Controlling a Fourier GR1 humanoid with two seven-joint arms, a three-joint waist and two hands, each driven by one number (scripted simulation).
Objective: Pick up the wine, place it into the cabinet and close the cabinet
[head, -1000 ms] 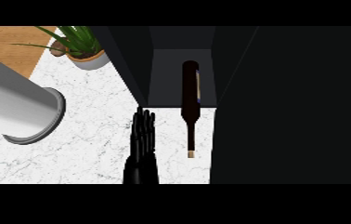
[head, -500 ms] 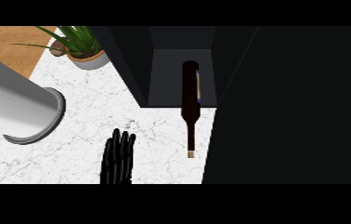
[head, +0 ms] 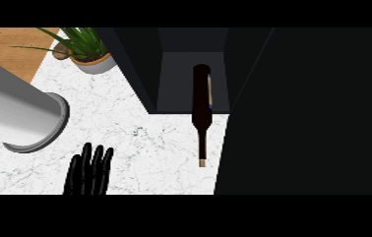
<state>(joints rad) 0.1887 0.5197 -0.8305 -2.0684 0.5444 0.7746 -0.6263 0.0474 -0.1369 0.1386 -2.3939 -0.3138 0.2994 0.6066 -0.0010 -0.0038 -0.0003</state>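
Note:
The wine bottle [head: 201, 96] is dark and lies on its side. Its body rests inside the open dark cabinet [head: 174, 54], and its thin neck with a pale tip sticks out over the white marble counter [head: 145, 133]. The cabinet's dark door [head: 305, 113] stands open and fills the right side of the head view. My left hand [head: 88, 171] shows at the lower left with straight fingers pointing up. It holds nothing and is well left of the bottle's neck. My right hand does not show.
A large grey cylinder [head: 25, 115] stands at the left edge. A potted green plant [head: 88, 51] sits at the back left beside a wooden surface [head: 18, 46]. The open door walls off the right side.
My left hand has drawn back down and to the left, away from the bottle's neck. The bottle has not moved, but the cabinet door's near edge has shifted slightly left.

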